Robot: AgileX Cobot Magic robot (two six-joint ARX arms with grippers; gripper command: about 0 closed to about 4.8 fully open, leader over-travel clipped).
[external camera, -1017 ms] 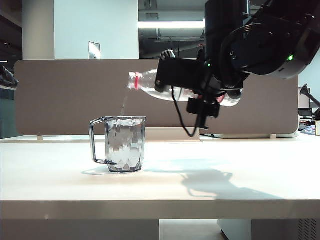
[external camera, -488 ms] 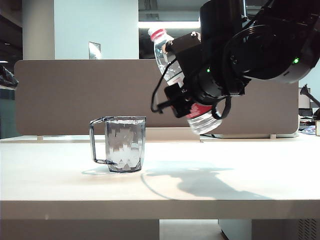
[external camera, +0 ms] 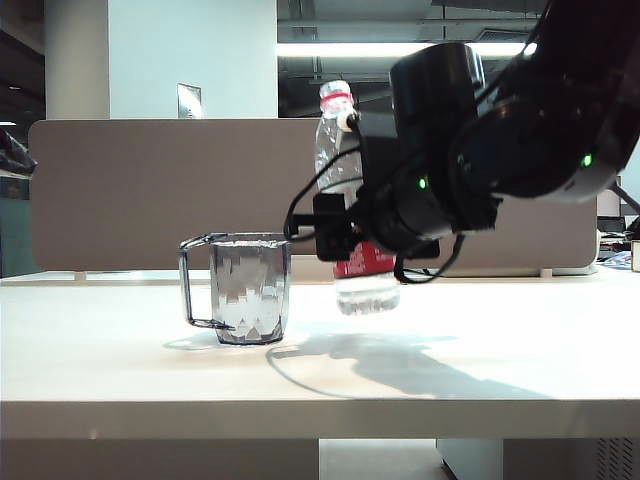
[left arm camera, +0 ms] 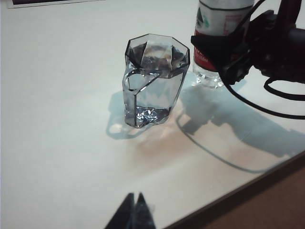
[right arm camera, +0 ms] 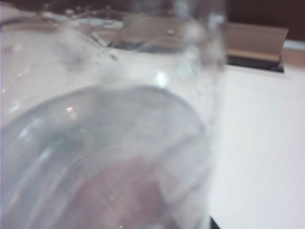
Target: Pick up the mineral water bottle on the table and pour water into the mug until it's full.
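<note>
Mineral water bottle [external camera: 345, 190] upright, held off the table [external camera: 300, 380], its base hanging just above the surface to the right of the mug [external camera: 249, 288] in the exterior view; bottle and mug near but apart. Right gripper [external camera: 345, 225] clamped around the bottle's midsection at the red label, black arm body bulking behind it, a loose cable looping below. In the left wrist view the same grip shows: dark jaws across the label, the bottle's clear base [left arm camera: 208, 79] close above the table beside the mug [left arm camera: 153, 78]. Mug stands upright on the table, handle turned away from the bottle, water [left arm camera: 157, 56] up near the rim. Right wrist view blurred, filled by the bottle's clear wall [right arm camera: 109, 157]. Left gripper [left arm camera: 135, 212] low at the frame edge, well apart from the mug, fingertips pressed together, nothing between them.
</note>
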